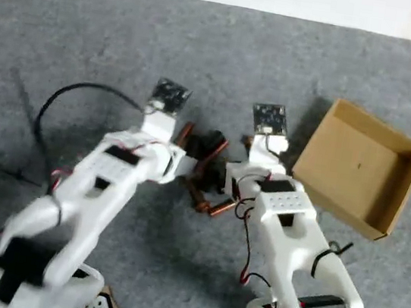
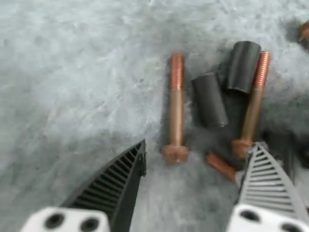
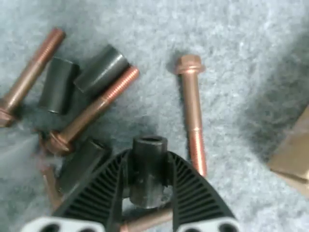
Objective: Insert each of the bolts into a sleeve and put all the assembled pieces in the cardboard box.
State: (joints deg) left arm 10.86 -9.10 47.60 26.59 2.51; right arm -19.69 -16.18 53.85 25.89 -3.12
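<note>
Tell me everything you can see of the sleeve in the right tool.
The sleeve is a short, dull black cylinder, seemingly metal, its round bore open at the end poking past the fingertips. The right tool is shut on it, a ribbed finger pressing each side. It lies along the fingers, over the grey table. Whether it touches the copper bolt by its other end cannot be told.

No text, label, number or sign can be read. The cardboard box (image 1: 341, 169) looks plain, and any print on the small circuit boards (image 1: 169, 95) is too blurred to tell.
</note>
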